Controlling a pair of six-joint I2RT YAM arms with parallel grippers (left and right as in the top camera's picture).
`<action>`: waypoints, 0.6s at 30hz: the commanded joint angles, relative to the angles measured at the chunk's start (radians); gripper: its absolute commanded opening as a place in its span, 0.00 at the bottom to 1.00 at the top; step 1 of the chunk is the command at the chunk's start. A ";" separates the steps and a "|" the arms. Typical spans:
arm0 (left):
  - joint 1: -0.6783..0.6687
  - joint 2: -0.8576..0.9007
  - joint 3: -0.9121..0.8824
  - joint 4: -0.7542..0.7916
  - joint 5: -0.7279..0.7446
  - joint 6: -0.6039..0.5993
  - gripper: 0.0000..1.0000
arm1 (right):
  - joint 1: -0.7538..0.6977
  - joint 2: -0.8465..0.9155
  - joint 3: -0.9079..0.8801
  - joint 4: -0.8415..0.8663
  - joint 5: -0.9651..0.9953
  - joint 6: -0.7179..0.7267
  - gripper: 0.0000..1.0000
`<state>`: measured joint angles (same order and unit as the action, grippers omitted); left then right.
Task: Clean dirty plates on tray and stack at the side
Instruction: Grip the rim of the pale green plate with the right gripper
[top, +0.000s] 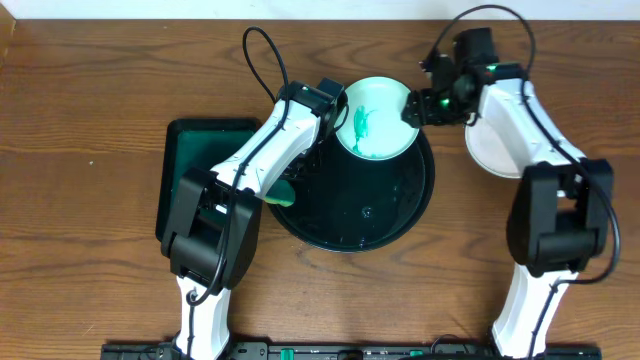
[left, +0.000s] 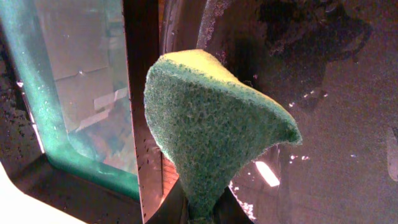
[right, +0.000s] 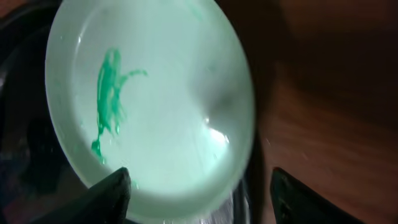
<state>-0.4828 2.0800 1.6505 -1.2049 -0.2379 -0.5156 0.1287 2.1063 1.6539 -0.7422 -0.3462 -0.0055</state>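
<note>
While both arms reach over the table, 2 trays and 2 plates show.

Tray: round, glossy black, mid-table; it carries 1 plate at its far edge, and the rest of its floor shows only small bright droplets.

Plate: white with a pale teal rim, lying in the far part of the tray with its edge over the tray's far rim. Whether it rests flat or is tipped, I cannot tell.

Smear: 1 teal-green streak left of the plate's middle, running lengthwise with a few side dabs.

2nd plate: white, on bare wood just right of the tray, partly hidden under the right arm. Its visible part looks unmarked.

Green tray: rectangular, dark green, just left of the black tray, partly under the left arm. Its floor is shiny and reflective.

Sponge: green, pinched at 1 end so that it fans out. It hangs over the gap where the 2 trays meet.

Left gripper: clamped on the sponge's narrow end, low beside the tray's left rim.

Right gripper: jaws spread wide at the plate's right edge, with the rim between the fingers. Whether either finger touches the plate, I cannot tell.
</note>
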 joint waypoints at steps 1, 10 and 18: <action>0.002 0.011 0.029 -0.006 -0.005 0.015 0.07 | 0.003 0.033 0.000 0.052 -0.025 0.032 0.69; 0.002 0.011 0.029 -0.006 -0.005 0.015 0.07 | 0.006 0.108 0.000 0.159 -0.029 0.076 0.63; 0.002 0.011 0.029 -0.006 -0.005 0.015 0.07 | 0.013 0.150 0.000 0.186 -0.028 0.114 0.31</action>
<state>-0.4828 2.0800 1.6505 -1.2049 -0.2375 -0.5156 0.1299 2.2498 1.6531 -0.5613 -0.3847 0.0925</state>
